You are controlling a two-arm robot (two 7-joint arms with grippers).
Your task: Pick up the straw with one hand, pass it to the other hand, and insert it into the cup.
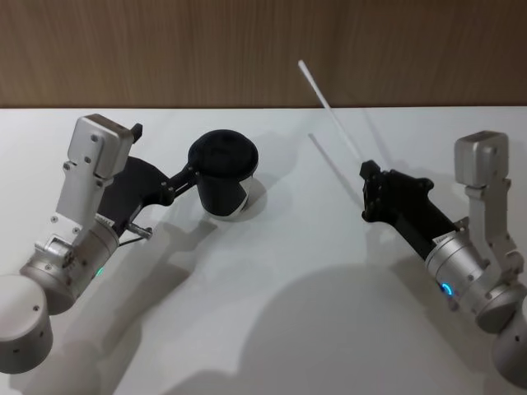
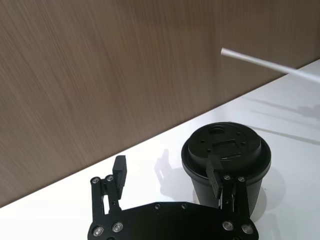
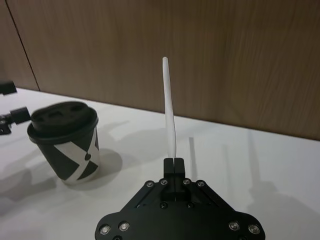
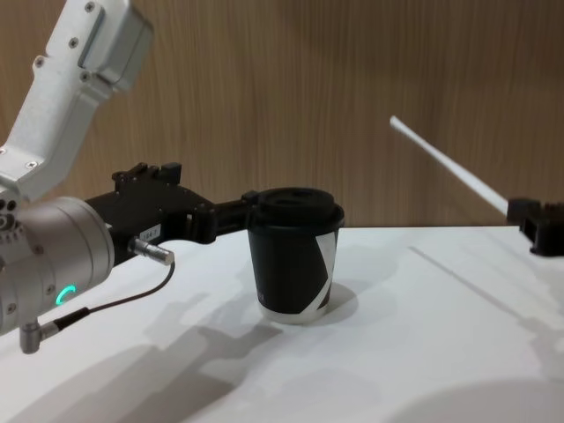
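Observation:
The black paper cup (image 1: 224, 173) with a black lid and white stripe (image 3: 65, 142) stands upright on the white table, left of centre (image 4: 295, 256). My left gripper (image 1: 163, 152) is open beside the cup's left side (image 2: 166, 165); one of its fingers (image 2: 215, 175) lies against the cup just under the lid, and the cup is not between the fingers. My right gripper (image 1: 368, 173) is shut on the lower end of the white straw (image 1: 329, 107), held above the table to the right of the cup. The straw (image 3: 169, 110) slants up and away toward the wall (image 4: 449, 163).
The white table (image 1: 288, 296) ends at a brown wood-grain wall (image 1: 247, 41) close behind the cup. Open tabletop lies between the two arms and in front of the cup.

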